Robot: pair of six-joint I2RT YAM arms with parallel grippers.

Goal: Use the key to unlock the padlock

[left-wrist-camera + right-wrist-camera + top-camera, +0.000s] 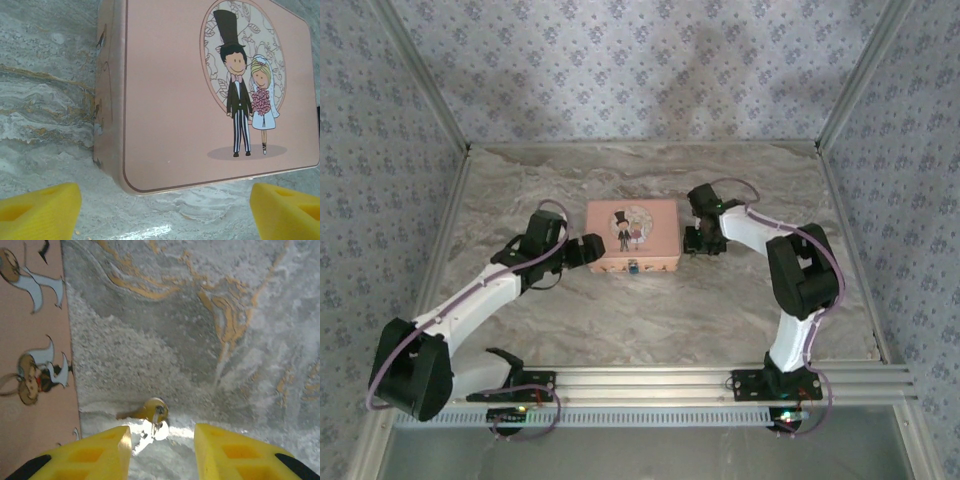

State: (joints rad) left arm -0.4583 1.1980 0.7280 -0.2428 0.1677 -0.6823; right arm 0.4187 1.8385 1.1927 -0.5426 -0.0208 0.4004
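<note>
Brass, probably slippery, the flat key (151, 413) is lying at the right gripper's (162, 440) parted fingers (100, 452), best pinched by its head; the left gripper (162, 210) is gaping wide.

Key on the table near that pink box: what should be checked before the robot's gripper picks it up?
1. Key lies free on the table, beside the pink tin: ok.
2. Right gripper lined up with the key: ok.
3. Right gripper shut on the key: not ok, gaps show.
4. Left gripper open at the tin's end: ok.
5. Padlock keyhole direction: cannot tell.
</note>
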